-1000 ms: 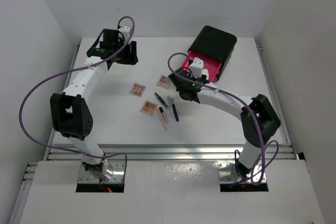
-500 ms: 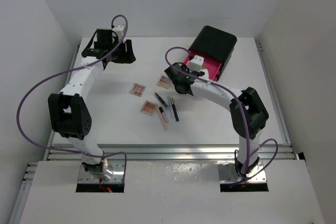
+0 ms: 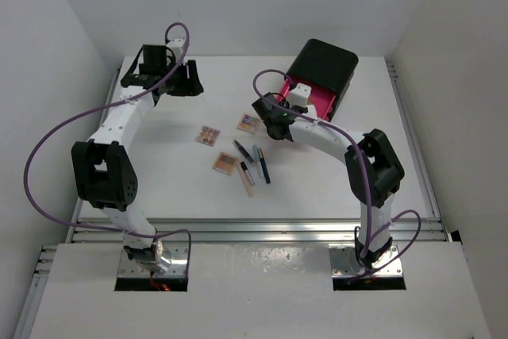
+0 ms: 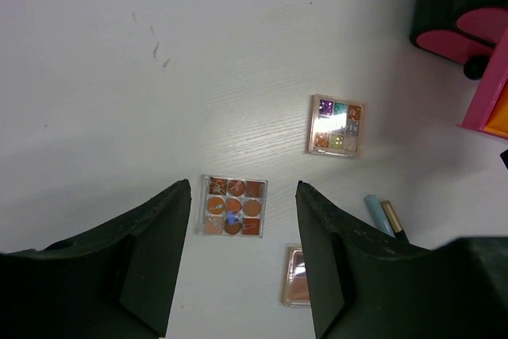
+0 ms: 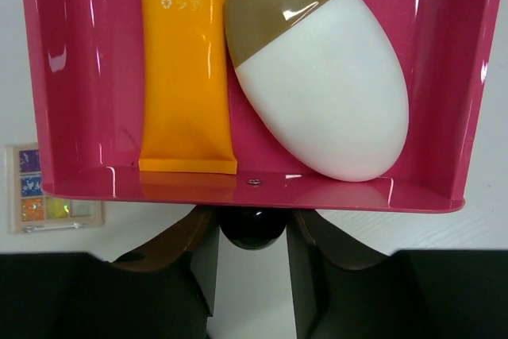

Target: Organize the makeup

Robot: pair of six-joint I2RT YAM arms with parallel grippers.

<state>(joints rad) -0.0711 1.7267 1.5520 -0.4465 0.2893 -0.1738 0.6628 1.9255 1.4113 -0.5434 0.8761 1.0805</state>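
Observation:
My right gripper (image 5: 252,232) is shut on the black knob (image 5: 252,226) of the open pink drawer (image 5: 254,188). A white oval puff with a tan end (image 5: 321,89) and an orange tube (image 5: 186,69) lie in the drawer. Three square palettes (image 3: 208,134) (image 3: 248,123) (image 3: 225,163) and several slim pencils (image 3: 254,166) lie mid-table. My left gripper (image 4: 242,260) is open and empty, high over the palettes (image 4: 233,206) (image 4: 336,125) (image 4: 298,275). It is at the far left in the top view (image 3: 176,89).
The black box (image 3: 321,65) that holds the pink drawer (image 3: 309,101) stands at the back right. A pale-blue pencil (image 4: 376,212) and a black pencil with a gold band (image 4: 393,220) lie right of the palettes. White walls close in the table.
My right gripper has shifted a little left at the drawer front and its elbow has swung inward. My left gripper has drifted very slightly left.

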